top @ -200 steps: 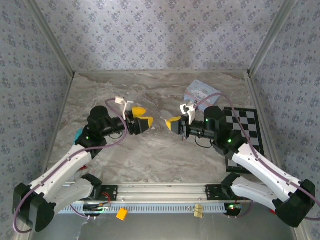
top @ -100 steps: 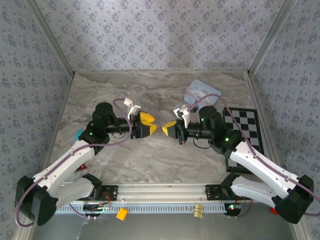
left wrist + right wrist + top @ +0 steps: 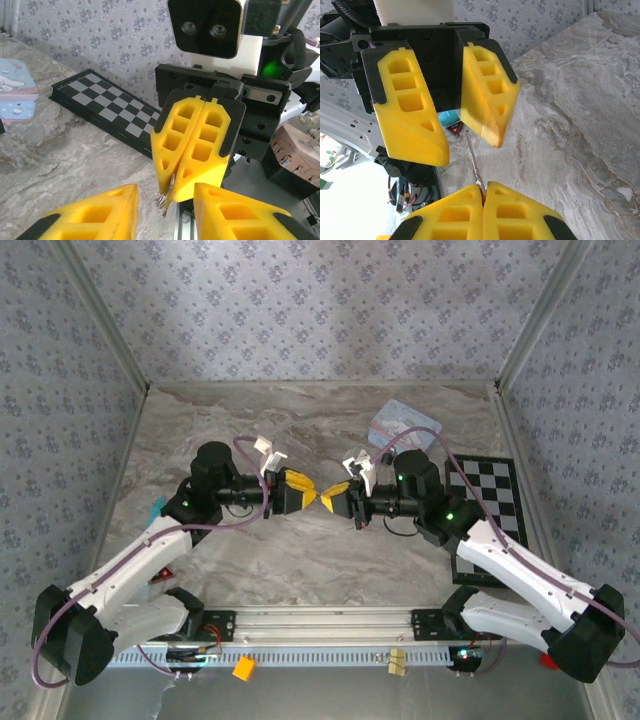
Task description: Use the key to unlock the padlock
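Observation:
My right gripper point(image 3: 333, 491) is shut on a thin silvery key point(image 3: 474, 160), whose ring point(image 3: 164, 200) hangs just below the closed yellow fingertips. The key's blade points at my left gripper point(image 3: 303, 493). That gripper is open, its two yellow fingers point(image 3: 415, 120) standing either side of the blade's tip with a gap on each side. The two grippers meet tip to tip above the middle of the marble table point(image 3: 300, 550). The padlock is on the table by the near edge of the pale blue tin.
A pale blue cartoon-printed tin point(image 3: 402, 423) lies at the back right. A folded chessboard point(image 3: 490, 505) lies along the right side. A small teal thing point(image 3: 157, 508) sits under the left arm, with a dark red-marked piece point(image 3: 454, 129) next to it.
Both arms have moved toward each other until the fingertips meet. The left jaws have narrowed around the key's tip. The right gripper has stayed shut on the key.

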Controlling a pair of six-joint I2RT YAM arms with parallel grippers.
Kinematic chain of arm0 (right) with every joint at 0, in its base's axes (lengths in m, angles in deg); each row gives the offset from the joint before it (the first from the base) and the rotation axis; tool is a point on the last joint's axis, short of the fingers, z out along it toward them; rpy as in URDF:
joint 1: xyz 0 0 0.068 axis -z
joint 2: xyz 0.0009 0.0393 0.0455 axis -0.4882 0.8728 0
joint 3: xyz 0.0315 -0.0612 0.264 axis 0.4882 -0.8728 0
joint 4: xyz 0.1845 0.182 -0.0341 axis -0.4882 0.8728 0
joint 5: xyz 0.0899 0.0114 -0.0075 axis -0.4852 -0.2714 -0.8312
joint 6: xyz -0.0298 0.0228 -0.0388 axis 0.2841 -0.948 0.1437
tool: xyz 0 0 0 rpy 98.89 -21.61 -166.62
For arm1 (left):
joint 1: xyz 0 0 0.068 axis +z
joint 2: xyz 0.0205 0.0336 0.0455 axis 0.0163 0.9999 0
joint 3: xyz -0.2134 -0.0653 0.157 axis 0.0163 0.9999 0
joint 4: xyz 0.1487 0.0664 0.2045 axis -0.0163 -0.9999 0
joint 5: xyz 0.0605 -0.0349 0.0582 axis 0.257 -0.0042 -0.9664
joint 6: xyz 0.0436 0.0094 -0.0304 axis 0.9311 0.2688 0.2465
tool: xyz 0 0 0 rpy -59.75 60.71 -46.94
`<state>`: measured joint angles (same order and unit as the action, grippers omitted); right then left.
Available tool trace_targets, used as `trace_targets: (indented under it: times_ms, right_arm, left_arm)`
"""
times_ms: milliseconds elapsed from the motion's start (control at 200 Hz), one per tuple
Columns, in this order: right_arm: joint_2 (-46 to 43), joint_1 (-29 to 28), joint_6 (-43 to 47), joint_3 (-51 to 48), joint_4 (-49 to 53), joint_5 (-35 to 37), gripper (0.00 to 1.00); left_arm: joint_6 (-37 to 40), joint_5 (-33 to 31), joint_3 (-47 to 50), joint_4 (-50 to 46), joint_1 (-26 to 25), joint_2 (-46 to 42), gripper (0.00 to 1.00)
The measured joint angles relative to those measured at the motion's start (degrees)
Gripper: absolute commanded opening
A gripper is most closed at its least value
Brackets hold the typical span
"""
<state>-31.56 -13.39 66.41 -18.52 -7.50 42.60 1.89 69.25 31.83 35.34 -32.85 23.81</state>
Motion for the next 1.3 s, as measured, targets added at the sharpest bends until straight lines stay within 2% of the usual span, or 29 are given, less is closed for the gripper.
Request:
trace_targets:
  times_ms: [175, 525, 655, 720, 860, 934, 1079, 1299]
  right_arm:
    - [0.00, -0.13, 0.00, 0.00, -0.02, 0.00, 0.00]
    - [0.13, -0.31, 0.02, 0.00, -0.04, -0.15, 0.00]
    - [0.15, -0.28, -0.22, 0.00, -0.11, 0.04, 0.20]
    - [0.09, -0.02, -0.55, -0.15, -0.87, 0.00, 0.28]
    - [-2.10, 1.75, -3.98, -4.24, -7.98, -0.24, 0.54]
    - [-3.41, 2.27, -6.34, -8.33, -14.53, -0.15, 0.59]
    - [-3.74, 2.23, -10.58, -15.30, -26.21, 0.02, 0.60]
    - [-3.74, 1.22, -12.98, -17.79, -36.26, -0.02, 0.60]
  left_arm:
    - [0.61, 0.22, -0.24, -1.22, -0.37, 0.02, 0.25]
    - [1.20, 0.20, -1.18, -2.80, -0.52, 0.26, 0.07]
    - [1.40, 0.11, -1.18, -2.80, -0.72, 0.26, 0.00]
    - [1.38, -0.07, -1.25, -2.82, -0.90, 0.26, 0.00]
    - [1.36, -0.85, -1.29, -2.84, -1.22, 0.26, 0.00]
    - [1.36, -1.44, -1.33, -3.19, -1.22, 0.26, 0.00]
    - [1.36, -2.54, -1.88, -4.61, -1.27, 0.26, 0.00]
    - [1.38, -3.10, -2.54, -5.64, -1.29, 0.20, 0.00]
